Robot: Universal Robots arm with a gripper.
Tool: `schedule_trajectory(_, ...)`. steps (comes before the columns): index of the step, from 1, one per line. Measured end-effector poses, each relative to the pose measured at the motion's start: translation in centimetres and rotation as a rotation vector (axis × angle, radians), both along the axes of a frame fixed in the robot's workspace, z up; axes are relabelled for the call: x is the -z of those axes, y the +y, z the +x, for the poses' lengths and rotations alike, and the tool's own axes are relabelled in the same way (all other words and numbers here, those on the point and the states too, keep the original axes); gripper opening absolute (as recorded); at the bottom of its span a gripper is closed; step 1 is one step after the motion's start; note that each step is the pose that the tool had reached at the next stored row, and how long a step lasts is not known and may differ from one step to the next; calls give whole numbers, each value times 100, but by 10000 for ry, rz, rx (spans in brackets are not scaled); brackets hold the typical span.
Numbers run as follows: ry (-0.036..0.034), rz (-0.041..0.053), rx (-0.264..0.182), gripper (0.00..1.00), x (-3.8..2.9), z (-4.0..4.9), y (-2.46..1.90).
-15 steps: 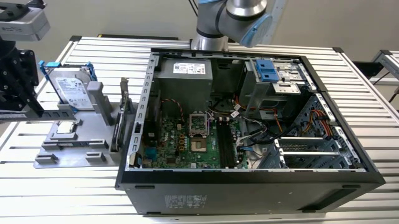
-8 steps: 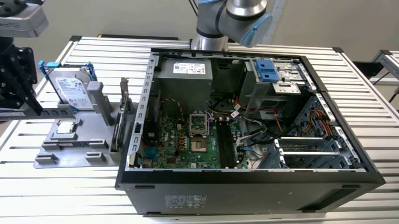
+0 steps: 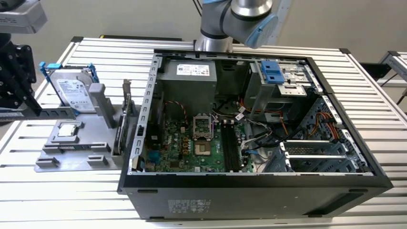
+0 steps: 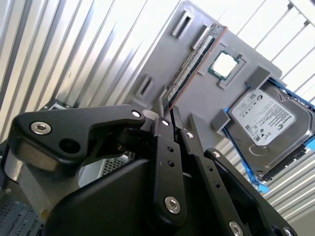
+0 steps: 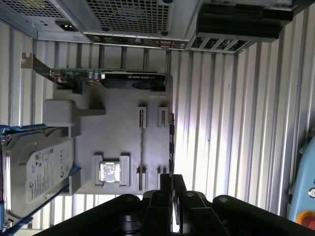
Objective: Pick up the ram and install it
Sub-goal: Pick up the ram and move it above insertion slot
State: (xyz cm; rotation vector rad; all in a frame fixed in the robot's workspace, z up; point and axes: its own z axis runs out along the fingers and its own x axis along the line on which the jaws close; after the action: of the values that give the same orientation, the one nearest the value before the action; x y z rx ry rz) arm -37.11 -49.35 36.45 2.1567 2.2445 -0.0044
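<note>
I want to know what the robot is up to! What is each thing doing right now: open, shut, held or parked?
Thin dark ram stick: gripped, not installed.
Black robot gripper: shut on the ram stick.
Black computer case: side open.
Long black motherboard slots: empty.
Silver-labelled hard drive with blue rails: parked in the grey holder.
Green expansion card: standing on edge in holder.
Square silver processor chip: lying flat in holder.

Two rams (image 4: 193, 63), one hard drive (image 4: 263, 120), one processor (image 4: 225, 65), one expansion card (image 5: 128, 78)
</note>
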Motion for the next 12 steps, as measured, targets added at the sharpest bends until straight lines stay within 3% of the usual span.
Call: schedule_trajectory(12,0,0,0,0,-77,0,0)
